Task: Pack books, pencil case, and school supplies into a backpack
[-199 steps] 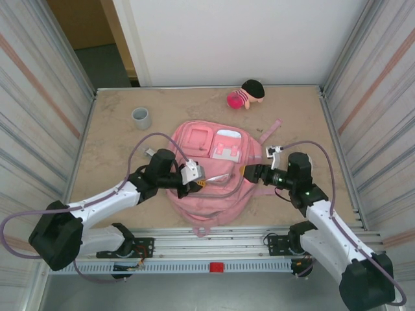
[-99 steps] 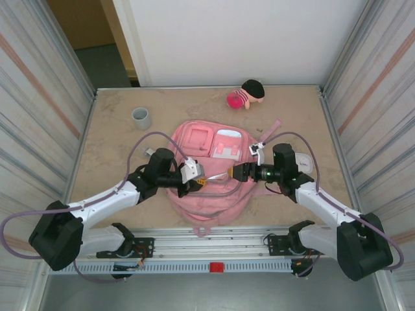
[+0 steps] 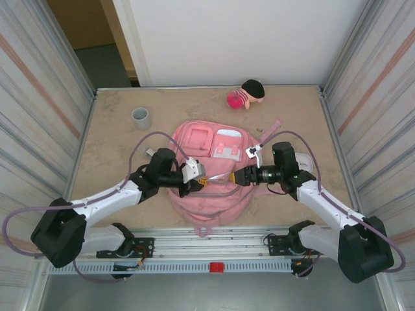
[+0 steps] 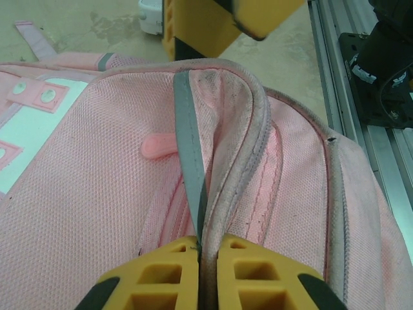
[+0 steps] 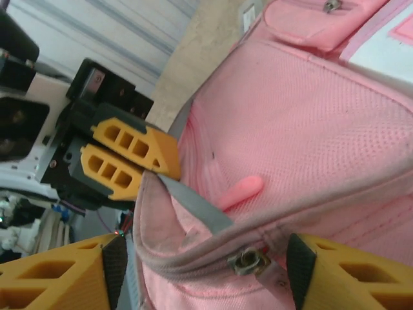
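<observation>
Tan, mottled worktop (image 3: 117, 142) carries everything. Lying flat at its middle, between the 2 arms, is the pink backpack (image 3: 214, 168), front pockets facing up and its top toward the near edge.

From the left, the left end effector (image 3: 201, 180) reaches onto the bag's near half. Its yellow fingers (image 4: 174, 271) are pressed together, pinching the raised rim of the backpack (image 4: 84, 194) along with a grey tape strip (image 4: 190, 161) that runs up from the pinch.

The right end effector (image 3: 235, 176) comes in from the opposite side and faces the left one closely across that same rim. Its 2 fingers are spread, one at each side of the bag's edge (image 5: 322, 97), gripping nothing.

A pink-and-black plush doll (image 3: 245, 94) lies at the far edge, well apart from the bag. A grey cup (image 3: 141, 118) stands upright at the far left.

A metal zipper pull (image 5: 248, 261) sits on the rim between the right fingers, nearer the right-hand one.
</observation>
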{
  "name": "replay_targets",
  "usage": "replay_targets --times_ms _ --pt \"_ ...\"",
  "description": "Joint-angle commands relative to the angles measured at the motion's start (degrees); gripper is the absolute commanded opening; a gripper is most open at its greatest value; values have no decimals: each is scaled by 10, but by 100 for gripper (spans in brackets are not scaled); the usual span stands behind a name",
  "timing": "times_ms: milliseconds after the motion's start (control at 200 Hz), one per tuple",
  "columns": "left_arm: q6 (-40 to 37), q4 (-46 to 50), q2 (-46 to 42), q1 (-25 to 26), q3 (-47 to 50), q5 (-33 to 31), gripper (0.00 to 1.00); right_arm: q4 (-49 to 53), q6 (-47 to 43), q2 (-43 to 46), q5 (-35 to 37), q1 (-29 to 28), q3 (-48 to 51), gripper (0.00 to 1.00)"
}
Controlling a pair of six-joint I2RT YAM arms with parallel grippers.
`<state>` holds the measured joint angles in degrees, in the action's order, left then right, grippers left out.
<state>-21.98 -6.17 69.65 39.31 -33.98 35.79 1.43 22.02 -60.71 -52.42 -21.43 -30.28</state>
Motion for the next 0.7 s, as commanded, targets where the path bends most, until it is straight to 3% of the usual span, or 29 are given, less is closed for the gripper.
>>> replay_targets --times_ms 0,150,341,531,697 --pt "12 -42 -1 -5 -17 19 11 59 -37 15 -17 -4 -25 62" --pt "13 -39 -6 -5 -16 20 11 68 -45 11 13 -4 -32 73" --pt "13 -38 -9 -5 -17 20 11 46 -41 -23 16 -3 -35 75" --pt "15 -41 -7 -5 -17 20 11 27 -34 -51 -31 -4 -43 70" --pt "14 -42 -7 -5 -17 21 11 25 -30 -35 -47 -4 -40 60"
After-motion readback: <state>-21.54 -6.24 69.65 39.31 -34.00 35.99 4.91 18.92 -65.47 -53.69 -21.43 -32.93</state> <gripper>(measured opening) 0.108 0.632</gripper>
